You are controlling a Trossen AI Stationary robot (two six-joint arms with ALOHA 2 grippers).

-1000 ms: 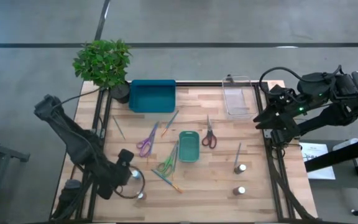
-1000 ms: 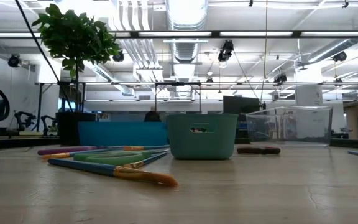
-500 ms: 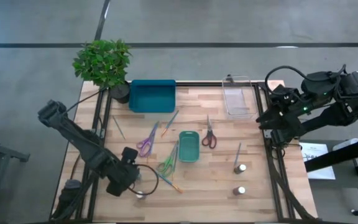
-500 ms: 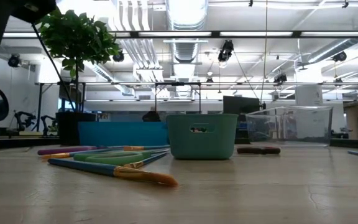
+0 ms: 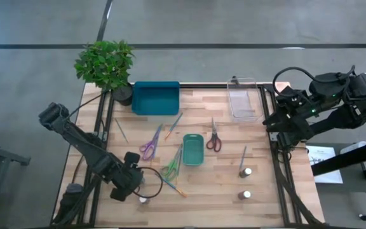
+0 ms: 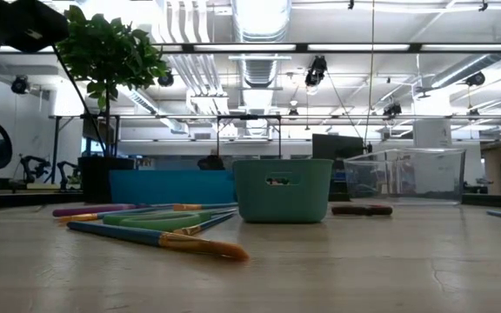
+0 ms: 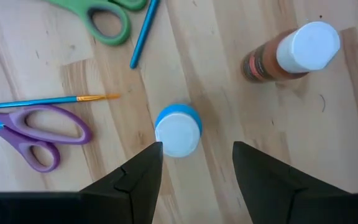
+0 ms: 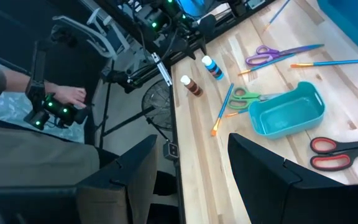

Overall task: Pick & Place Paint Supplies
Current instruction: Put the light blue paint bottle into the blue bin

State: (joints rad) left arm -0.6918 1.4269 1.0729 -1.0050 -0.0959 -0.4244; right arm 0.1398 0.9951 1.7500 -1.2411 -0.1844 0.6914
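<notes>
Left tool (image 7: 194, 168) half open — blue pot (image 7: 178, 130) just ahead, between fingertips.

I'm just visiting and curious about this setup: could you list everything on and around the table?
Paint pots: four, white-capped; two front right, two front left.
Brushes: about five, thin; scattered mid-table.
Scissors: three, purple, green, red; centre.
Teal trays: two; large at back, small at centre.
Clear tray: one; back right.
Plant: one, green; back-left corner.
Left gripper: open, above a front-left pot.
Right gripper: open, above the table's right side.
</notes>
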